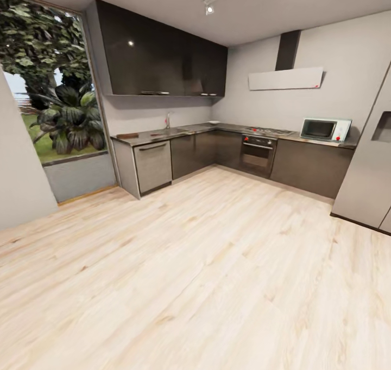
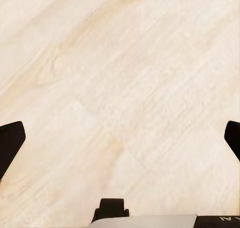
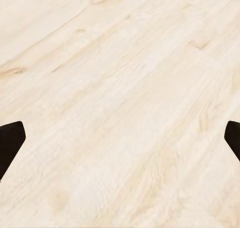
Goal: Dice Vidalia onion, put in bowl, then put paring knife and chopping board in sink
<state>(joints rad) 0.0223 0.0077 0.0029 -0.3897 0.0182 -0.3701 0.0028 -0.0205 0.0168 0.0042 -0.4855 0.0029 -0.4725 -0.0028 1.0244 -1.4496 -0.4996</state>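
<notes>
Both tools, left (image 2: 120, 138) and right (image 3: 120, 138), hang spread wide over pale wood floor (image 1: 206, 283). Far across it, the grey surface (image 1: 179, 133) carries the chopping board (image 1: 127, 135) left of the sink (image 1: 172, 130).

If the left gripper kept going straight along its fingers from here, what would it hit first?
Most likely the pale wooden plank floor: the open left gripper points at it with nothing between the fingers. How far off it lies is unclear.
</notes>
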